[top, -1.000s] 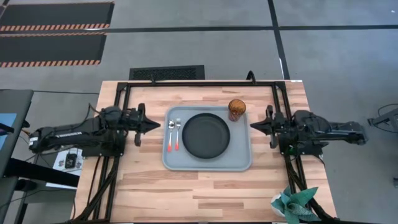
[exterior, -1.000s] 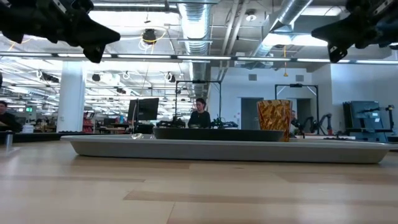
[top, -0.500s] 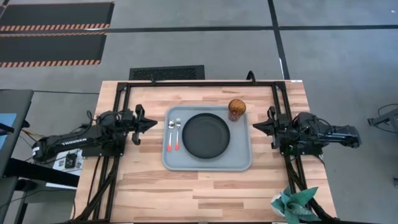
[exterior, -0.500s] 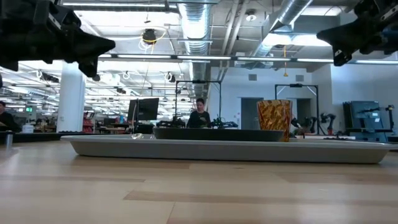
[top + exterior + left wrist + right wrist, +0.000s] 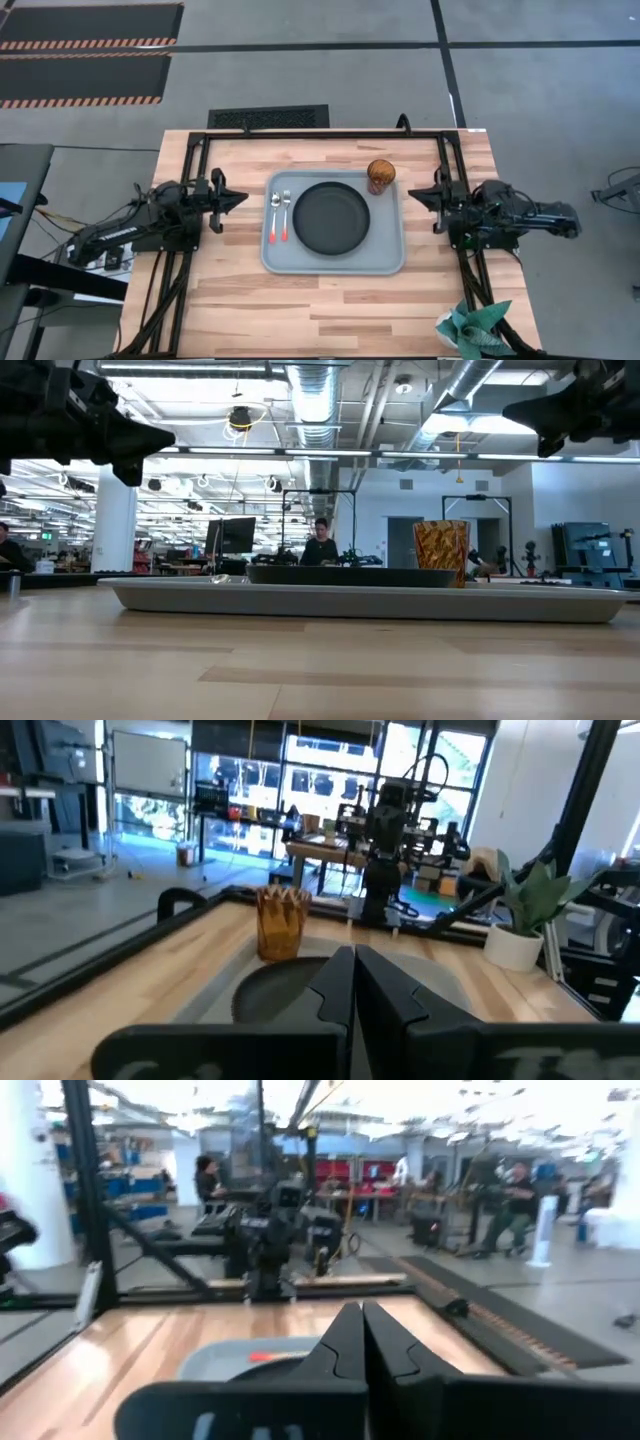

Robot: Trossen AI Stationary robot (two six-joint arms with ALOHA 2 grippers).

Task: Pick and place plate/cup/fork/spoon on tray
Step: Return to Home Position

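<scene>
1. Judging by the layout, the placing step looks finished: the plate [image 5: 331, 217], cup [image 5: 380, 176], fork [image 5: 286, 216] and spoon [image 5: 274, 217] all sit on the tray [image 5: 390, 255].
2. Left tool [image 5: 238, 195] hangs above the table [image 5: 330, 305], fingers pressed together and holding nothing; the spoon and fork lie just ahead of its tip.
3. Right tool [image 5: 414, 192] is likewise closed and empty, with the cup nearest its tip.
4. Next move probably calls only for parking both arms, though the fork's tines are too small to confirm.
</scene>
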